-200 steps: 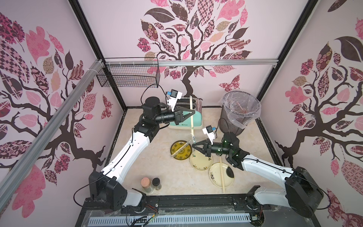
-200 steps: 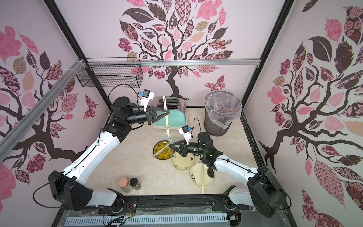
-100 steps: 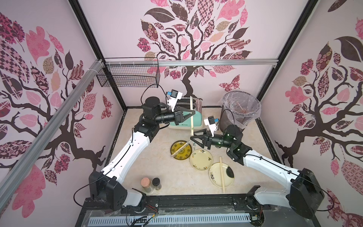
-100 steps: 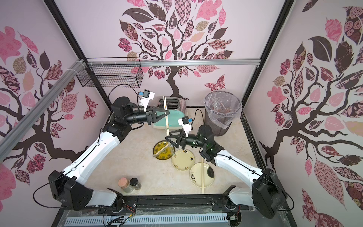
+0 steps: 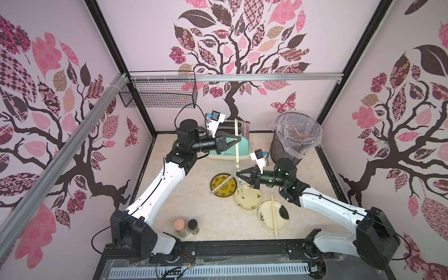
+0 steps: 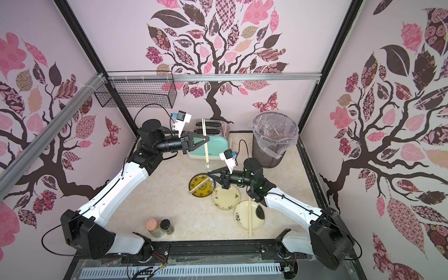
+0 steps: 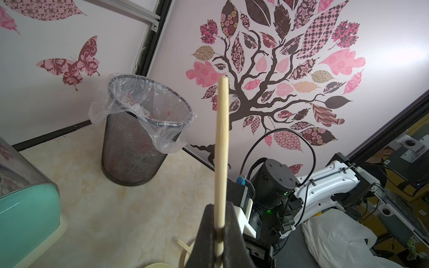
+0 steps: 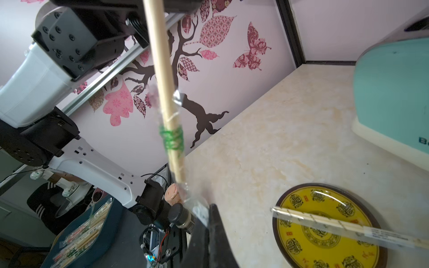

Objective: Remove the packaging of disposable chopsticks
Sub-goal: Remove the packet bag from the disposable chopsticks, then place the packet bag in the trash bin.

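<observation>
Above the bench [image 5: 198, 213], before the far wall, the left fingers [image 7: 232, 232] pinch the light, stiff chopsticks [image 5: 235, 128] upright. The right fingers [image 8: 216, 232] are closed on the sleeve [image 8: 173, 137], thin, crinkly and probably slippery, just below the stick tips, its loose lower end hanging free.

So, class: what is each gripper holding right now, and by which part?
The left gripper clamps the chopsticks near mid-length, upright. The right gripper pinches the clear sleeve partway along, below the stick tips.
</observation>
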### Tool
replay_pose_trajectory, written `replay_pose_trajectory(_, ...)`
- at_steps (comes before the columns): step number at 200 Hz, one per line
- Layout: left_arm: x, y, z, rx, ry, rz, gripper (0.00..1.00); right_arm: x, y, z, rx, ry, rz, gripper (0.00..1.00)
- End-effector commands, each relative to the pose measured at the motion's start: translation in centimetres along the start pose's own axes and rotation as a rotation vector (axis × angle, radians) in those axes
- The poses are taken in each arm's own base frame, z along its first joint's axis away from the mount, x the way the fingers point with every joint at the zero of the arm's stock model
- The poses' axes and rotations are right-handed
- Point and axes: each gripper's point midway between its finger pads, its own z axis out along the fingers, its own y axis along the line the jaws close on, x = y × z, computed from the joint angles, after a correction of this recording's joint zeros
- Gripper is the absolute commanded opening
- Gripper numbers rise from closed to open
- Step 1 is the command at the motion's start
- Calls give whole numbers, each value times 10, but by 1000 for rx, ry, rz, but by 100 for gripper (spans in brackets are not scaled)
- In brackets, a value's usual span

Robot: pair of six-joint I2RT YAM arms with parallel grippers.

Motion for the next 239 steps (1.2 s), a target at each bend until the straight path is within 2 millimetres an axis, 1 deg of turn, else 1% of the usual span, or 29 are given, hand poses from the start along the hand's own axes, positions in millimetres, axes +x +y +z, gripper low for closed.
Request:
replay_pose_trajectory(1, 0, 2, 0, 3, -2, 11, 0, 2, 6, -4, -6, 0, -13, 0)
replay_pose_trajectory(45, 0, 3, 1, 1, -1, 12, 0, 21, -1, -12, 31, 22, 13, 0)
replay_pose_trajectory(76, 3, 4, 0, -3, 4, 6, 0, 30, -18, -23, 152, 28, 8, 0)
replay_pose_trajectory(95, 8, 6, -1, -7, 10, -6, 0, 26, -27, -34, 260, 23, -24, 0)
replay_pose_trajectory(106, 13, 6, -1, -8, 15, -13, 0, 18, -31, -43, 333, 11, -58, 0)
replay_pose_trajectory(118, 18, 7, -3, -12, 20, -19, 0, 5, -37, -55, 430, -6, -102, 0)
replay_pose_trajectory(133, 26, 10, -3, -18, 29, -33, 0, -20, -50, -73, 598, -61, -141, 0)
replay_pose_trajectory(140, 30, 12, -4, -20, 36, -39, 0, -37, -54, -81, 666, -95, -164, 0)
replay_pose_trajectory(153, 38, 16, -4, -25, 46, -49, 0, -69, -56, -91, 767, -156, -210, 0)
replay_pose_trajectory(170, 43, 19, -4, -28, 52, -58, 0, -114, -59, -99, 873, -214, -282, 0)
replay_pose_trajectory(181, 45, 18, -4, -25, 56, -61, 0, -144, -66, -106, 934, -246, -313, 0)
replay_pose_trajectory(190, 46, 18, -4, -24, 57, -63, 0, -169, -76, -114, 983, -274, -332, 0)
replay_pose_trajectory(203, 52, 20, -4, -25, 65, -69, 0, -205, -97, -128, 1060, -301, -362, 0)
replay_pose_trajectory(204, 52, 20, -4, -25, 65, -68, 0, -202, -103, -127, 1068, -288, -359, 0)
replay_pose_trajectory(205, 52, 21, -4, -25, 65, -67, 0, -211, -99, -131, 1071, -308, -368, 0)
replay_pose_trajectory(207, 54, 21, -4, -25, 68, -69, 0, -217, -102, -132, 1082, -312, -377, 0)
replay_pose_trajectory(220, 59, 25, -3, -31, 79, -77, 0, -252, -122, -149, 1158, -341, -415, 0)
replay_pose_trajectory(226, 61, 26, -4, -35, 86, -77, 0, -266, -131, -158, 1185, -355, -421, 0)
replay_pose_trajectory(230, 63, 26, -4, -38, 91, -76, 0, -272, -139, -162, 1198, -356, -420, 0)
replay_pose_trajectory(239, 64, 26, -4, -40, 98, -70, 0, -289, -150, -171, 1211, -371, -429, 0)
